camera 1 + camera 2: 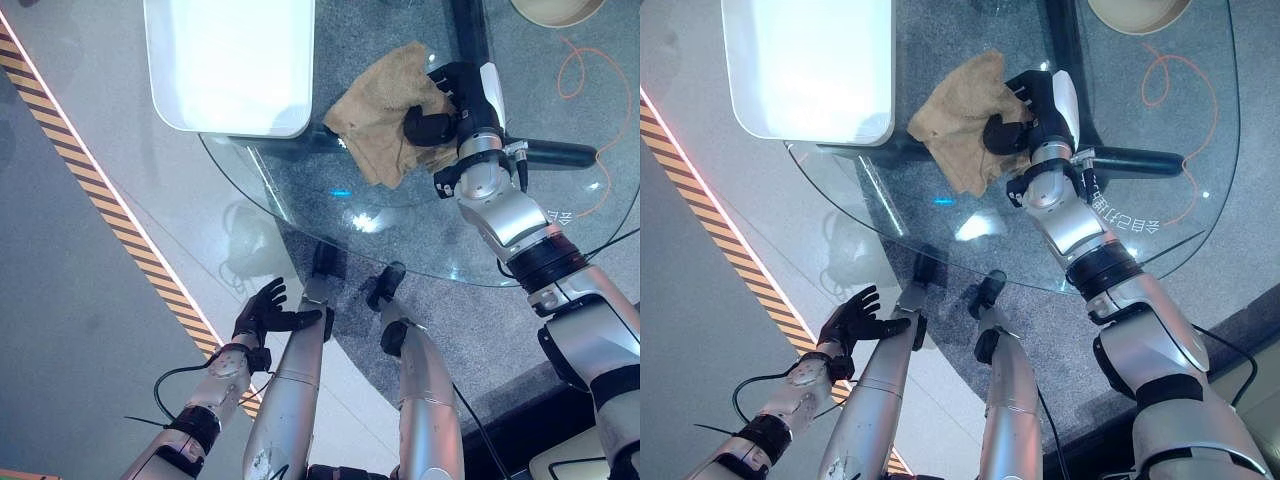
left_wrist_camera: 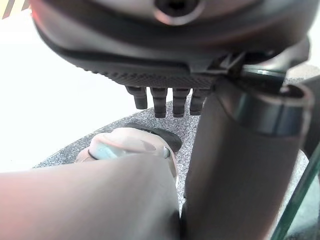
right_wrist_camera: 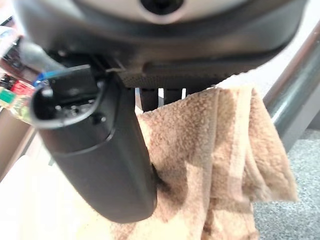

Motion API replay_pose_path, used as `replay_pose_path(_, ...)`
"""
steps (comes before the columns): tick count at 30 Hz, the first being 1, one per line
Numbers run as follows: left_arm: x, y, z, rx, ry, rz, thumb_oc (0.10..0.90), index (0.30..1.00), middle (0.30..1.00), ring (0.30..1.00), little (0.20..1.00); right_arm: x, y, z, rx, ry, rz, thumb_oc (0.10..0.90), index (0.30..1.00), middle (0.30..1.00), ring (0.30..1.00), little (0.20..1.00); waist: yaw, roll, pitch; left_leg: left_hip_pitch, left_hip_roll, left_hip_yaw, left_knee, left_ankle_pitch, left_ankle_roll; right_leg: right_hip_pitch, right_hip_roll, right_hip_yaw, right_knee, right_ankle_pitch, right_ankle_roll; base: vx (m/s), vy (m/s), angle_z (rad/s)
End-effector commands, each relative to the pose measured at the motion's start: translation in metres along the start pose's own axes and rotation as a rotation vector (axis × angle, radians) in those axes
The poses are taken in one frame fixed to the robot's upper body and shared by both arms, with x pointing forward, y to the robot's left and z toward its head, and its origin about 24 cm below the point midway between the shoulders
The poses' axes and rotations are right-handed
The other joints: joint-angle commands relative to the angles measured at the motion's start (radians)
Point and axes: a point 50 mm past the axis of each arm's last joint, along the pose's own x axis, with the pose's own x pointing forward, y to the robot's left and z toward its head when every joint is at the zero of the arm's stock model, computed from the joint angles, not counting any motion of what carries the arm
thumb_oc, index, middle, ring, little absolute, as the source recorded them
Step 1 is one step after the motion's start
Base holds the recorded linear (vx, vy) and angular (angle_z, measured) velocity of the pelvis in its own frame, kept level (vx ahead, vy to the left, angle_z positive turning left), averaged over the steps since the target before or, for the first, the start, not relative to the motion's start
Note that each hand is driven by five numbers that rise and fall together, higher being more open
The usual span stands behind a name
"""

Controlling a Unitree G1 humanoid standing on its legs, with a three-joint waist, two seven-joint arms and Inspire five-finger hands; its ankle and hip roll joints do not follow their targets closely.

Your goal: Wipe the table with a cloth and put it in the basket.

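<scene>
The right robot hand (image 1: 447, 105) curls its fingers and thumb round a crumpled tan terry cloth (image 1: 382, 112) lying on the round glass bench (image 1: 300, 190). The left robot hand (image 1: 268, 312) hangs below the bench edge, fingers spread, holding nothing.

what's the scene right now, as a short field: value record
cloth: tan cloth bunched on the glass table
right hand: right hand on the cloth, fingers curled into it
left hand: left hand low beside the table, fingers relaxed, holding nothing
white tray: white tray next to the cloth
basket: rim of a basket at the far edge
</scene>
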Motion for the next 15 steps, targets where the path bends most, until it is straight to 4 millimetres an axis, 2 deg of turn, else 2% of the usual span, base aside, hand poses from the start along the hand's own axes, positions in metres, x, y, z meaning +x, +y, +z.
replay_pose_path(1,-0.037,0.029,-0.06,0.033,0.2,0.094,0.8,0.9,0.9,0.9,0.9,0.007,-0.05,0.039,-0.014,-0.185,-0.243,0.1,0.3,0.3,0.3,0.2,0.014,0.024,0.002,0.059,0.002,0.091,0.032,-0.154,0.066,-0.002,-0.013,0.085,-0.052,0.074,0.111,0.0,0.0,0.0)
replay_pose_path(3,-0.037,0.03,-0.061,0.032,0.202,0.094,0.8,0.9,0.9,0.9,0.9,0.009,-0.058,0.034,-0.038,-0.164,-0.311,0.1,0.3,0.3,0.3,0.2,0.014,0.025,0.002,0.061,0.002,0.092,0.031,-0.155,0.066,-0.001,-0.013,0.085,-0.053,0.074,0.111,0.0,0.0,0.0)
replay_pose_path(5,-0.039,0.03,-0.063,0.034,0.207,0.096,0.8,0.9,0.9,0.9,0.9,0.013,-0.079,0.022,-0.067,-0.109,-0.438,0.1,0.3,0.3,0.3,0.2,0.012,0.026,0.002,0.06,0.002,0.09,0.036,-0.162,0.066,-0.001,-0.012,0.088,-0.052,0.074,0.113,0.0,0.0,0.0)
replay_pose_path(7,-0.04,0.031,-0.064,0.034,0.209,0.1,0.8,0.9,0.9,0.9,0.9,0.015,-0.091,0.015,-0.077,-0.067,-0.511,0.1,0.3,0.3,0.3,0.2,0.011,0.027,0.002,0.058,0.002,0.089,0.039,-0.165,0.067,-0.003,-0.011,0.09,-0.051,0.076,0.114,0.0,0.0,0.0)
replay_pose_path(15,-0.041,0.035,-0.062,0.039,0.21,0.11,0.8,0.9,0.9,0.9,0.9,0.012,-0.126,-0.008,-0.084,0.051,-0.733,0.1,0.3,0.3,0.3,0.2,0.001,0.027,0.002,0.056,0.0,0.091,0.043,-0.173,0.071,-0.007,-0.006,0.099,-0.06,0.082,0.116,0.0,0.0,0.0)
